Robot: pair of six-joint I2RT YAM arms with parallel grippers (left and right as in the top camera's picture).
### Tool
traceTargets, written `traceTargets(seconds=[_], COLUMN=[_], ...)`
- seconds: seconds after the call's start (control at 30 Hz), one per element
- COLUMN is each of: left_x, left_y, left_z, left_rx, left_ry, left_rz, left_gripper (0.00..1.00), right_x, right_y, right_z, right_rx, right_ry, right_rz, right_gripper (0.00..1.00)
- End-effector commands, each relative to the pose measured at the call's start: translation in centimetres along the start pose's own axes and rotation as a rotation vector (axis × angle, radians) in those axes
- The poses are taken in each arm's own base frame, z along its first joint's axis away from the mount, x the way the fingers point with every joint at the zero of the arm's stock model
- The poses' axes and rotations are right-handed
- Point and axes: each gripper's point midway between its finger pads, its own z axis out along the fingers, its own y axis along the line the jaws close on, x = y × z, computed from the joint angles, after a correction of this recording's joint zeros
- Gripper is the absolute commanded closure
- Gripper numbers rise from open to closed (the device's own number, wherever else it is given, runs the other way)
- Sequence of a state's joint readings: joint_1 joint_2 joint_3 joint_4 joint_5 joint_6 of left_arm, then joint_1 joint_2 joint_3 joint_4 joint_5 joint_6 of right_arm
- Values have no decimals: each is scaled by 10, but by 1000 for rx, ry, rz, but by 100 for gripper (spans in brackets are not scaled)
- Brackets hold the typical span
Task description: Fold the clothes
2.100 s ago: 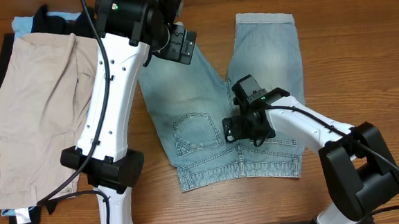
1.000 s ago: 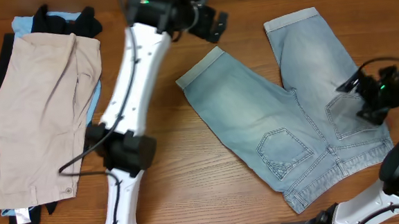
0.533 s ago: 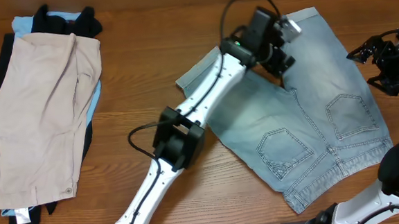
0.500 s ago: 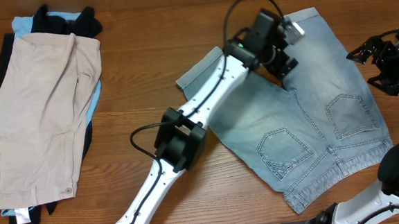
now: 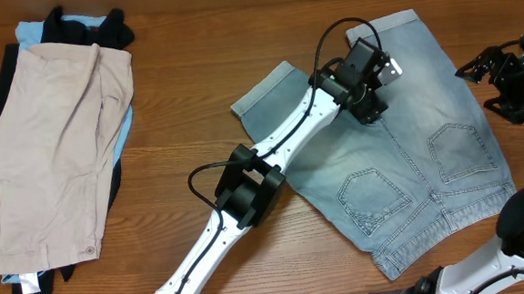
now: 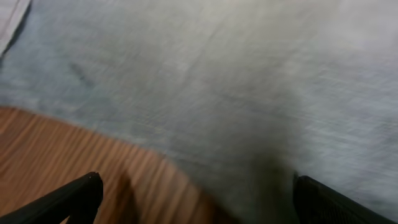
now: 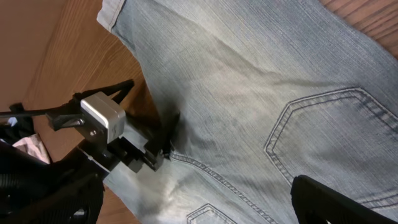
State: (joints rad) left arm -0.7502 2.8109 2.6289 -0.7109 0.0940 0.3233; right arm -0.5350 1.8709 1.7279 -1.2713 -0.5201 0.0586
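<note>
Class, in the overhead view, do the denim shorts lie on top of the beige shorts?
No, the denim shorts lie far right of the beige shorts, not touching them.

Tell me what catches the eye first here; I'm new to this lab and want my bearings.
The faded denim shorts lie spread flat, back pockets up, on the right of the table, with the left arm stretched diagonally across it and the left gripper over the shorts' crotch, jaws open. On the far left, beige shorts top a pile of black and sky-blue garments, while the right gripper hovers open beside the denim's right edge.
</note>
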Motion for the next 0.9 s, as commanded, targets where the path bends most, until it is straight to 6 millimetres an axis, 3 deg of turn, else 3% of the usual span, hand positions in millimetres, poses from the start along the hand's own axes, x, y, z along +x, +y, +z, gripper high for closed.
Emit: traceTargets(seconds=[0.0,0.27,0.37,0.53,0.7,0.87], left_x=[30,83,114,181,248,291], left_y=[23,64,87,120,127,124], left_z=[10,1,-11,-45,-91,-131], left_rx=[-107,-189,-255,-335,-295,-208], left_ry=[100,257,349,568,821,985], left_rz=[35,-125,-245,-381,-490,-627], left_gripper=[1,0,3,0,0,0], right_x=[-6,-1,2,8,15,17], right_y=[10,21,27,39,54,73], right_z=[-10,-4,1,12,26,40], right_rx=[-11,-15,-9,33,92,136], right_ry=[-36,-17,-6,10,17,-15], right_rz=[-39,-64,-85,-133,-154,-163], right_gripper=[0,0,0,0,0,0])
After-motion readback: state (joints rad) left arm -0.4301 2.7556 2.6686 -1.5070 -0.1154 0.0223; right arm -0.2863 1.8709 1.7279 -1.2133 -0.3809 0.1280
